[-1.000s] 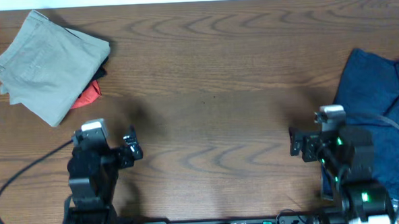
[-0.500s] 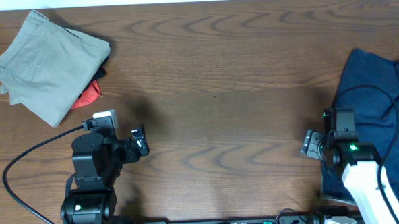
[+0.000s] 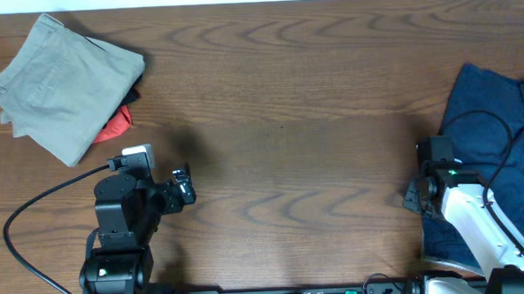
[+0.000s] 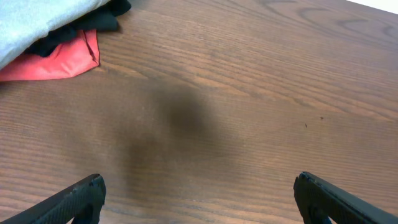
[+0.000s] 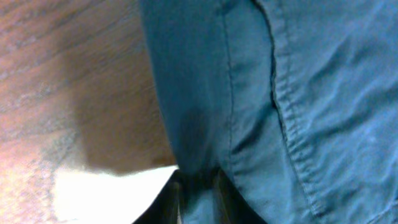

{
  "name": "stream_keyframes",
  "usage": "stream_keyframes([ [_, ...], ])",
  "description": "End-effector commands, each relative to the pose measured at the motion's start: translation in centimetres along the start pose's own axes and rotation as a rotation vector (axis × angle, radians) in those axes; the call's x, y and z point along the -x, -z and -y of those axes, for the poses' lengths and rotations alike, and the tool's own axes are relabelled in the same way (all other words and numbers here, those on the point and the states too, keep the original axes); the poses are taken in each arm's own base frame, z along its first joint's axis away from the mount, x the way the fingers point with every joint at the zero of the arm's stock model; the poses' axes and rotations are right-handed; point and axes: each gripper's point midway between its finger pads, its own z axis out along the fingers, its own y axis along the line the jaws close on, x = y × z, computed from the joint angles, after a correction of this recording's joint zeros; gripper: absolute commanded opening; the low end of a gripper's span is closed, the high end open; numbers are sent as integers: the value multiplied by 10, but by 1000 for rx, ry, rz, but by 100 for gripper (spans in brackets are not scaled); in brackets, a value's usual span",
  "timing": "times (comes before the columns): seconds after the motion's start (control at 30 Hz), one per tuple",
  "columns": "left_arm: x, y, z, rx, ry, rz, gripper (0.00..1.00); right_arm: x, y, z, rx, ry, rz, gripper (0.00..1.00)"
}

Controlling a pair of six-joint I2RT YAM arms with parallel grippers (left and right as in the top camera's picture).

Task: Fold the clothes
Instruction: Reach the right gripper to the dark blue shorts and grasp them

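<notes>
The clothes, a grey pair of shorts, lie folded at the back left. A dark blue garment (image 3: 500, 128) lies crumpled at the table's right edge. My right gripper (image 3: 415, 196) is at its near left edge. In the right wrist view that gripper (image 5: 199, 199) is shut on a fold of the blue garment (image 5: 280, 93), with cloth pinched between the dark fingers. My left gripper (image 3: 182, 188) hovers over bare wood at the front left. In the left wrist view the left gripper (image 4: 199, 183) is open wide and holds nothing.
The folded light grey garment (image 3: 60, 85) sits at the back left on a red cloth (image 3: 115, 129) and something black; both show at the top left of the left wrist view, grey (image 4: 43, 18) over red (image 4: 56, 59). A black cable (image 3: 35, 219) runs from the left arm.
The right arm swung right and down onto the blue garment's edge, and its jaws closed on the fabric. The left arm shifted slightly right early on, then held still.
</notes>
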Motion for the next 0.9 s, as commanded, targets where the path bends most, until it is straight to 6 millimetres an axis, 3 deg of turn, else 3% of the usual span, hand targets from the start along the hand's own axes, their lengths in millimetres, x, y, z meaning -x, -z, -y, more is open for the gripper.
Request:
stream_keyframes([
  [0.0,8,3,3,-15,3,20,98,8,3,4,-14,-34,19,1],
  [0.1,9,3,3,-15,2,22,98,14,10,-6,50,-42,26,1],
  [0.2,12,3,4,-18,1,35,98,37,40,-39,243,56,73,1],
  [0.3,13,3,4,-19,0,42,98,68,89,-77,476,177,177,1],
  [0.33,13,3,4,-19,0,42,98,81,114,-94,586,229,229,1],
  [0.43,13,3,4,-19,0,41,98,100,180,-137,880,377,379,1],
  [0.5,13,3,4,-19,0,41,98,106,211,-155,997,432,456,1],
  [0.6,13,3,4,-19,0,41,98,110,234,-172,1066,460,530,1],
  [0.87,13,3,4,-19,0,41,98,106,259,-207,1124,562,638,1],
])
